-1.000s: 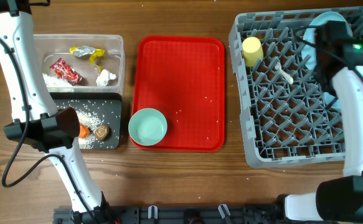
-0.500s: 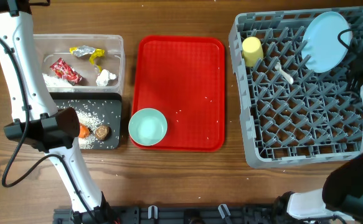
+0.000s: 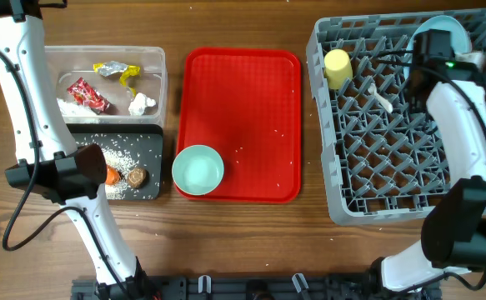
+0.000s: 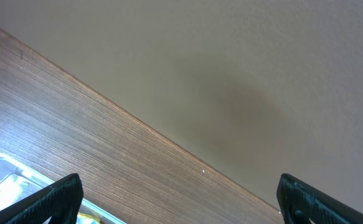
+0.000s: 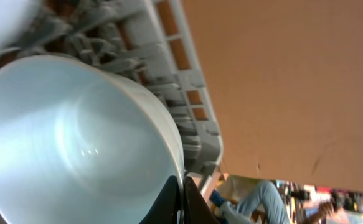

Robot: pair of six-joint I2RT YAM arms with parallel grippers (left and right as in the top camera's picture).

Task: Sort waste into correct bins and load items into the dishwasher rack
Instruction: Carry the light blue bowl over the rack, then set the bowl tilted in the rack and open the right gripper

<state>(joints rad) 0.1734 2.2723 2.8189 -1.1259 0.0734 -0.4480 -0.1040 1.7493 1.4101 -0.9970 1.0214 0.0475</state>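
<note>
Right of counter: large grey dishwasher rack with a grid of upright pegs; yellow cup near its far left corner; white plastic spoon among the pegs just right of the cup; light blue plate at the far right corner, mostly hidden from overhead by the right arm reaching across the rack. Right fingers clamped on a light blue bowl's rim, one dark tip on either side, at the bottom edge of the right wrist view; grey rack wall close behind the bowl there.

Centre: flat red tray with a few stray grains on it; mint bowl upright at its near left corner, rim overhanging the tray edge.

Left: clear tub holding red wrapper, silver-yellow wrapper, crumpled white tissue and a white patch; black tray directly in front, touching the tub, strewn with loose white rice; orange carrot and small brown lump side by side on it; carrot partly covered by the left arm over the tray's left end. Left fingers spread wide, gripping nothing; tips at the lower corners of the left wrist view, facing wooden counter and a plain beige wall.
</note>
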